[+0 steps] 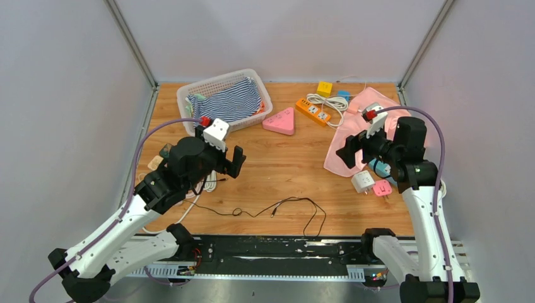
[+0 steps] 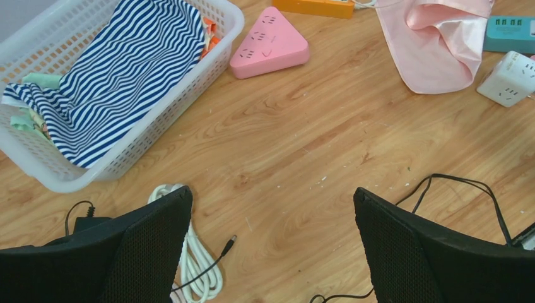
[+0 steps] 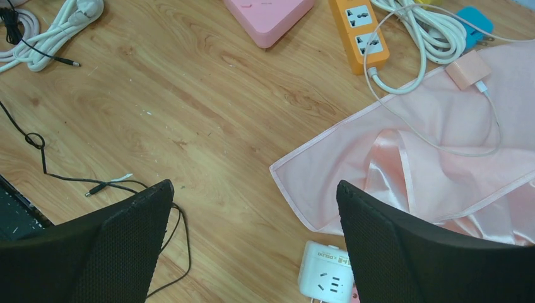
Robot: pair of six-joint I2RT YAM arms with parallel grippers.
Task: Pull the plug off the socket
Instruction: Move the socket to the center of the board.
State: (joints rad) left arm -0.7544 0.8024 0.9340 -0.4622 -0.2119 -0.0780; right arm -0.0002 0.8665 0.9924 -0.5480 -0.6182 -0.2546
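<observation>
A: Biggest first?

B: Wooden table [image 1: 284, 170], walled in grey on three sides. At the far left, a white basket [image 2: 165, 120], with a blue-and-white striped cloth [image 1: 230, 101] heaped inside. On the right, a pink cloth [image 3: 429, 145] lying rumpled on the wood.

A: And the arms?

B: Left gripper [image 2: 272, 208] raised over the left-centre of the table, jaws spread wide, only wood and bits of white and black cord showing between them. Right gripper [image 3: 254, 192] likewise wide apart and holding nothing, hanging over the left edge of the pink cloth.

A: Where to look for plug and socket?

B: Far centre, between basket and pink cloth: an orange power strip [image 3: 361, 35], lying flat, well apart from both grippers. Two socket faces turned up, holes showing. A white cord [image 3: 435, 39] joined at the end nearest the pink cloth and coiled just beside it. Plug or fixed lead, cannot tell.

A: Anything else socket-like?

B: A pink triangular strip [image 2: 270, 43] just left of the orange one, near the basket. A white cube socket [image 3: 325, 276] at the near edge of the pink cloth, by the right arm, with a pink adapter [image 1: 382, 187] right beside it. Touching or plugged in, cannot tell.

A: Smallest?

B: A yellow cube [image 1: 325, 88] and a blue adapter [image 3: 474, 19] at the far edge. A thin black cable [image 2: 464, 180] trailing loose across the near wood.
</observation>
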